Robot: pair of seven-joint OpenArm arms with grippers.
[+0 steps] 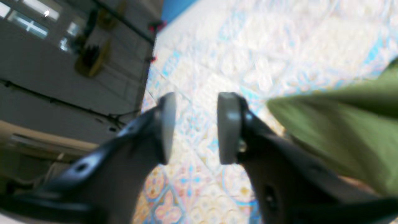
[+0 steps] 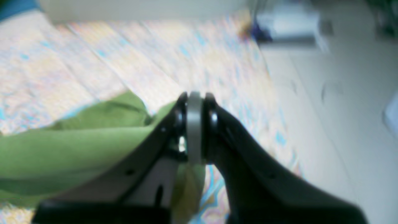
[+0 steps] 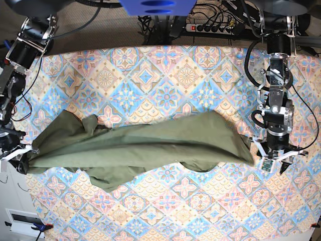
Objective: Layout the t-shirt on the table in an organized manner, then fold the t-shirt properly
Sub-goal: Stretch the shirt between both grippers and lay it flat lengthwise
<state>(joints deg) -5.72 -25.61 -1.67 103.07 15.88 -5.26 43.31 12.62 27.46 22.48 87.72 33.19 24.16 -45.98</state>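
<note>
The olive-green t-shirt (image 3: 145, 150) lies stretched in a long wrinkled band across the patterned table (image 3: 150, 75), from the left edge to the right side. My right gripper (image 3: 22, 154) is at the shirt's left end, and its jaws are shut on the fabric. The right wrist view shows the pads pressed together (image 2: 194, 124), with green cloth (image 2: 77, 140) beside and under them. My left gripper (image 3: 276, 163) is open and empty, just right of the shirt's right end. The left wrist view shows its gap (image 1: 196, 127) over bare table (image 1: 248, 46), with the shirt (image 1: 342, 130) to the right.
A power strip and cables (image 3: 210, 26) run along the table's far edge, next to a blue object (image 3: 155, 6). A white box (image 3: 22, 219) sits off the front-left corner. The floor (image 2: 342, 109) shows beyond the table edge in the right wrist view.
</note>
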